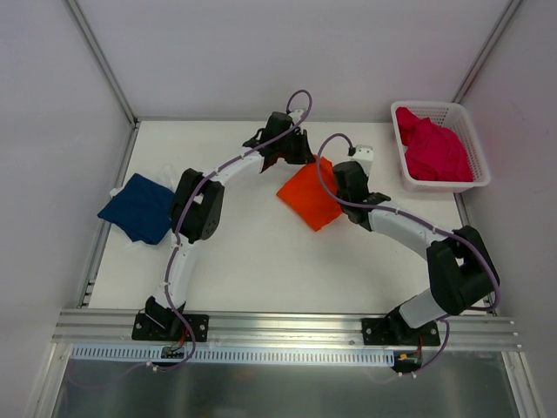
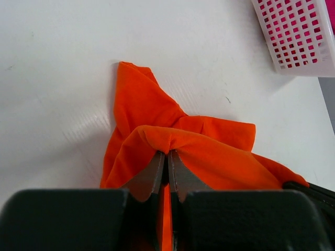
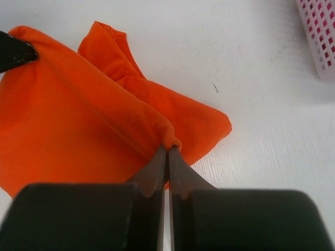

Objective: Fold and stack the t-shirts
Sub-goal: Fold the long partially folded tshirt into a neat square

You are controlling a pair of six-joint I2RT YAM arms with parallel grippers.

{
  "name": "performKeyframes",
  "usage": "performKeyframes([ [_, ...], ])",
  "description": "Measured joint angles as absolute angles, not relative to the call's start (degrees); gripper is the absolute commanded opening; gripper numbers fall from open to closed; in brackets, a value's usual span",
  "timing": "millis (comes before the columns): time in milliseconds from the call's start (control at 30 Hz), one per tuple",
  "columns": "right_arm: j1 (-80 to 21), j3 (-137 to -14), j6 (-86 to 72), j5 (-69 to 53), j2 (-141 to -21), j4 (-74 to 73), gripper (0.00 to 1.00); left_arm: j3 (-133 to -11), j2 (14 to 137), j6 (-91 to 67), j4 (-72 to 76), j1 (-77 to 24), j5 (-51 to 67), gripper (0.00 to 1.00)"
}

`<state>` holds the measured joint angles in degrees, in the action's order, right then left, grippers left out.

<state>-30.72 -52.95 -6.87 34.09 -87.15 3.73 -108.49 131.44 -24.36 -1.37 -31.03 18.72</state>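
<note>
The orange t-shirt (image 1: 311,197) hangs over the middle of the table, between both arms. My left gripper (image 1: 296,155) is shut on a pinched fold of the orange t-shirt (image 2: 157,125) at its far edge. My right gripper (image 1: 341,193) is shut on another fold of the orange t-shirt (image 3: 78,136) at its right edge. The navy blue t-shirt (image 1: 139,207) lies folded at the table's left edge. The magenta pink t-shirt (image 1: 432,150) sits crumpled in the basket at the back right.
The white mesh basket (image 1: 470,139) stands at the back right corner; it also shows in the left wrist view (image 2: 301,34) and the right wrist view (image 3: 319,36). White walls and metal rails bound the table.
</note>
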Motion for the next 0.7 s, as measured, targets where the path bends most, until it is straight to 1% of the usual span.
performKeyframes([
  [400, -35.53, -53.69, -11.84, 41.91, -87.07, -5.67, 0.0, -113.43, 136.94, -24.47, -1.91, -31.03, 28.36, 0.0],
  [633, -35.86, -57.69, -13.19, 45.12, -90.85, -9.43, 0.0, -118.26, 139.2, -24.45, -2.2, -31.0, 30.44, 0.01],
  [667, -35.86, -57.8, -13.39, 45.25, -91.09, -9.76, 0.0, -119.04, 139.57, -24.45, -2.17, -31.0, 31.03, 0.04],
  [700, -35.86, -57.82, -13.69, 45.47, -91.22, -10.2, 0.1, -119.77, 140.0, -24.47, -2.2, -31.03, 31.46, 0.3],
])
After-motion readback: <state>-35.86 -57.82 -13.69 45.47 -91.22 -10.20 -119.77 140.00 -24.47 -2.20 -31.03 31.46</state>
